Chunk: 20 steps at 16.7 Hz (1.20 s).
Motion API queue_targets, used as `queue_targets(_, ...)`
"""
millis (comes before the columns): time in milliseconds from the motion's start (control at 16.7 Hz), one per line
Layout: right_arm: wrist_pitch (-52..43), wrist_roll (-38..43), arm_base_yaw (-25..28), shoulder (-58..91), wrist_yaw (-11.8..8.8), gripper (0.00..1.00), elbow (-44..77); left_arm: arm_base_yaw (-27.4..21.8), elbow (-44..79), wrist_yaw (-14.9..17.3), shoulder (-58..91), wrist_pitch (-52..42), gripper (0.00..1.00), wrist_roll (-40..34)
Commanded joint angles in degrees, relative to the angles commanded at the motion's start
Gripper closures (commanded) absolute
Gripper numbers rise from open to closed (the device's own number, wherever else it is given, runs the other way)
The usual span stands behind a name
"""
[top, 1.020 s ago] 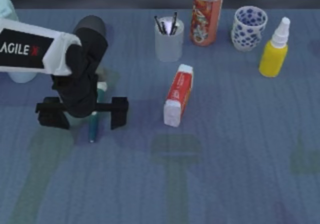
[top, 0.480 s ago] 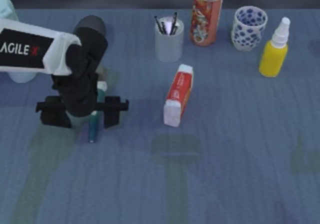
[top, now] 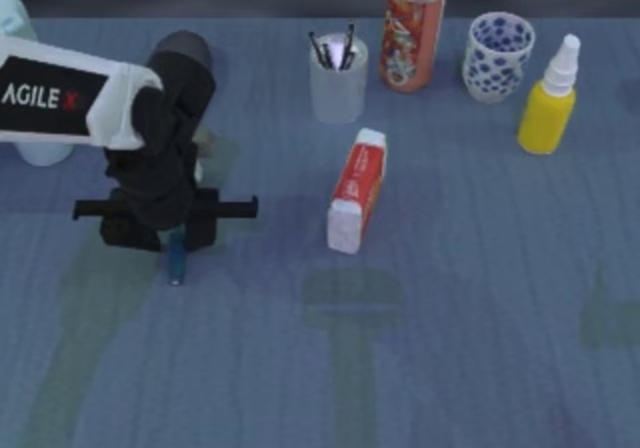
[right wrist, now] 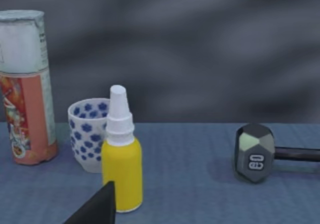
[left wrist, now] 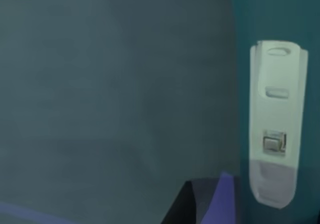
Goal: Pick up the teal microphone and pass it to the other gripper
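Observation:
The teal microphone (top: 177, 260) lies on the blue table at the left, with only the lower end of its handle showing below my left arm. Its head is hidden under the wrist. My left gripper (top: 172, 230) reaches straight down and is shut on the handle, one finger on each side. The left wrist view shows the dark-teal handle (left wrist: 240, 84) and its white button strip (left wrist: 277, 124) at the right, with one black fingertip (left wrist: 192, 206) beside it. My right gripper (right wrist: 97, 209) is outside the top view and shows only as a dark wedge in the right wrist view.
A red-and-white box (top: 357, 190) lies mid-table. Along the back stand a clear cup of pens (top: 338, 78), an orange can (top: 413, 28), a blue-dotted cup (top: 498, 56) and a yellow dropper bottle (top: 549, 98). A black dumbbell (right wrist: 255, 153) lies to the far right.
My left gripper's fingers have drawn in from wide apart until they grip the microphone handle. The arm has stayed over the same spot.

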Motion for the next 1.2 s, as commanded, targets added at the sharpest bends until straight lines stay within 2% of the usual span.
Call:
queue_targets(300, 0.00, 0.00, 0.00, 0.00, 0.00, 0.00, 0.00, -0.06, 1.20, -1.00, -3.51, -1.46, 1.00, 0.78)
queue_targets(540, 0.00, 0.00, 0.00, 0.00, 0.00, 0.00, 0.00, -0.08, 0.02, 1.55, -4.36, 4.24, 1.00, 2.23)
queue_targets(780, 0.00, 0.00, 0.00, 0.00, 0.00, 0.00, 0.00, 0.36, -3.78, 7.32, -7.15, 19.23, 1.00, 5.33)
queue_targets(1200, 0.00, 0.00, 0.00, 0.00, 0.00, 0.00, 0.00, 1.63, -14.93, 20.85, -15.15, 58.58, 1.00, 12.69)
